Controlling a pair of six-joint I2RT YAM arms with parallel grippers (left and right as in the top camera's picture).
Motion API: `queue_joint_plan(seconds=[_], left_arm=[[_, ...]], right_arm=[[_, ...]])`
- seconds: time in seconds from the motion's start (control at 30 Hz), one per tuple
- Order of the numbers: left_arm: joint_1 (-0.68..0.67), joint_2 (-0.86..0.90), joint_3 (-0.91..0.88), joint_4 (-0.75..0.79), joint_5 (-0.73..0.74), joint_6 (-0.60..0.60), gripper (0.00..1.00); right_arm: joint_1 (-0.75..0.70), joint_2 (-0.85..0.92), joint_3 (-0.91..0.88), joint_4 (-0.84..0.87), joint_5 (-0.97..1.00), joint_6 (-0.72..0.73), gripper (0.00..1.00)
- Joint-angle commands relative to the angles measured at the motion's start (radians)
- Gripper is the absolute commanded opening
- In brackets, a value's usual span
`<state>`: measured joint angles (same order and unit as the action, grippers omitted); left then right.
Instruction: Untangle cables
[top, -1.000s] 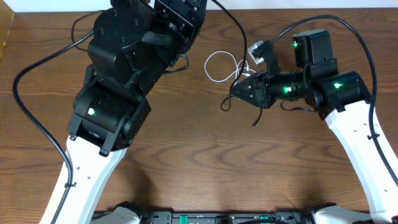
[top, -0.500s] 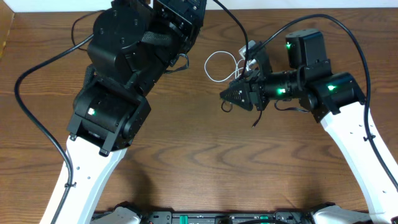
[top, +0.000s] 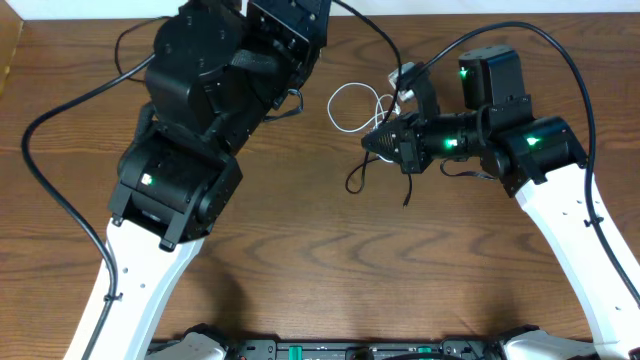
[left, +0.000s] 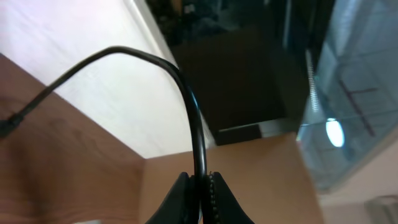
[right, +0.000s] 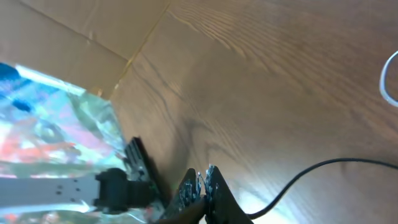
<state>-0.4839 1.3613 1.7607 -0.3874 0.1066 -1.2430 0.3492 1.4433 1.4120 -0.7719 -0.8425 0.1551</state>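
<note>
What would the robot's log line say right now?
task: untangle cables | left gripper: shut on black cable | right gripper: shut, hold unclear | white cable: looped on table

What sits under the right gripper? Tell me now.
A black cable curls below the right gripper, over the bare wooden table; the cable runs on above the gripper, up to the left gripper.

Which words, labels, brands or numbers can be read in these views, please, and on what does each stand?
None: no word, label, brand or number can be read in any view.
The left arm and right arm show only green lights.
The rail at the near edge of the table is too small to read.
</note>
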Motion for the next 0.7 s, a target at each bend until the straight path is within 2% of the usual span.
queue_joint_plan(seconds=[0.0, 0.1, 0.13, 0.23, 0.3, 0.33, 0.5, 0.67], left_arm=[[0.020, -0.011, 0.005, -0.076, -0.092, 0.180, 0.15], [0.042, -0.011, 0.005, -0.195, -0.129, 0.232, 0.33], [0.054, -0.011, 0.005, -0.248, -0.135, 0.254, 0.43], [0.071, -0.011, 0.005, -0.326, -0.143, 0.308, 0.51], [0.075, -0.011, 0.005, -0.369, -0.141, 0.367, 0.67], [0.075, -0.011, 0.005, -0.379, -0.140, 0.387, 0.71], [0.075, -0.020, 0.005, -0.394, 0.045, 0.532, 0.73], [0.075, -0.034, 0.005, -0.397, 0.355, 0.706, 0.73]], right_arm=[[-0.005, -0.041, 0.000, 0.025, -0.101, 0.182, 0.01], [-0.025, -0.066, 0.000, 0.055, -0.154, 0.347, 0.01], [-0.031, -0.074, 0.000, 0.062, -0.164, 0.398, 0.01], [-0.042, -0.093, 0.000, 0.083, -0.198, 0.513, 0.01], [-0.043, -0.104, 0.000, 0.121, -0.228, 0.603, 0.01], [-0.043, -0.105, 0.000, 0.143, -0.241, 0.645, 0.01], [-0.043, -0.106, 0.000, 0.288, -0.249, 0.798, 0.01], [-0.043, -0.106, 0.000, 0.442, -0.176, 0.950, 0.01]])
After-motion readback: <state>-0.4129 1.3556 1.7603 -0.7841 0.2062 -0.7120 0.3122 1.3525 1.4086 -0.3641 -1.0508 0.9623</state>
